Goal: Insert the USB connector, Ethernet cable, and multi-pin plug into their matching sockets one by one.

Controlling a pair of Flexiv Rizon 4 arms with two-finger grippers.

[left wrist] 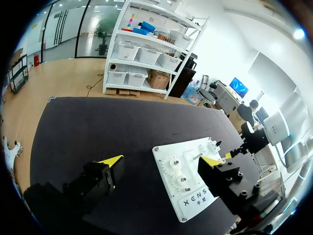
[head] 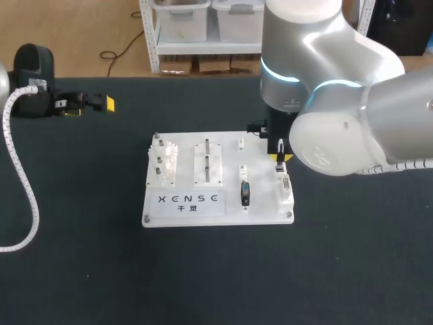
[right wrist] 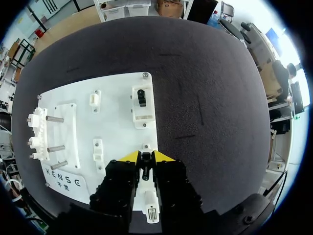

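The right hand (right wrist: 145, 156) is closed on one small dark plug (right wrist: 145, 169), held upright with its long axis pointing down at the white board (head: 186, 145). In the head view, one white socket block (head: 285, 188) lies just at the hand's 6 o'clock and one black connector (head: 245, 193) at 7 o'clock. The left hand (left wrist: 162, 160) is spread open and empty, well apart at 10 o'clock over the desk (head: 352, 271), so the right hand is the nearer.
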